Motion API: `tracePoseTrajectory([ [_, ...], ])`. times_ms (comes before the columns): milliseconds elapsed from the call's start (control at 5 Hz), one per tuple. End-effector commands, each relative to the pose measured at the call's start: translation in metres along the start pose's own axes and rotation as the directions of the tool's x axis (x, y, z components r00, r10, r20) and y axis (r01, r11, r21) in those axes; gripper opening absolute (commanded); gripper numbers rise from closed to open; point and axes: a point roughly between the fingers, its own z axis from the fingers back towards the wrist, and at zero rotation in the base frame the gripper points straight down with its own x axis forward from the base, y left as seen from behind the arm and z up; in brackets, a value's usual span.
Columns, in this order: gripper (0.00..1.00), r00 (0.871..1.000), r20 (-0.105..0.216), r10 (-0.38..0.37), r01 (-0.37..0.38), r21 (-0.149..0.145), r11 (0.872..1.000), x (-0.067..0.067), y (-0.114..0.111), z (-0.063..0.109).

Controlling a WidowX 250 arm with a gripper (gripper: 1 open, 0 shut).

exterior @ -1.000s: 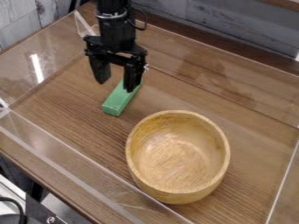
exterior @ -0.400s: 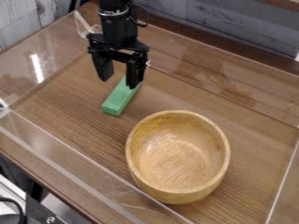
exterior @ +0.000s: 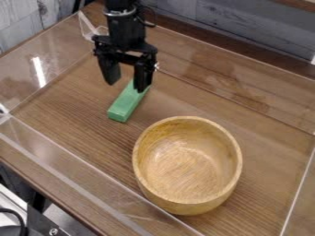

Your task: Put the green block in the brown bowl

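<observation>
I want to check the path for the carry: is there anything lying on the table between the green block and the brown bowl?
Nothing: in the camera view, only bare wooden tabletop separates the green block from the brown bowl.

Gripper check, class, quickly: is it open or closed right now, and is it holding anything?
Gripper: open, pointing down over the far end of the green block, nothing held.

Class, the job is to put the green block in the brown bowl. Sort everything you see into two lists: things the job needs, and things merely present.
Needed for the job:
- green block
- brown bowl
- hand, open over the block

Merely present:
- wooden table
- clear barrier along the table edge
</observation>
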Motion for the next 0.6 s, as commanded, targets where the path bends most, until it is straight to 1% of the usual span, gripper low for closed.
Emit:
tracePoseTrajectory([
  [0,1.00,0.999,0.052,0.007,-0.007,0.005,1.000,0.0070,0.0027,0.0162],
  [400,1.00,0.999,0.043,0.011,-0.011,-0.006,1.000,0.0067,0.0016,0.0167],
])
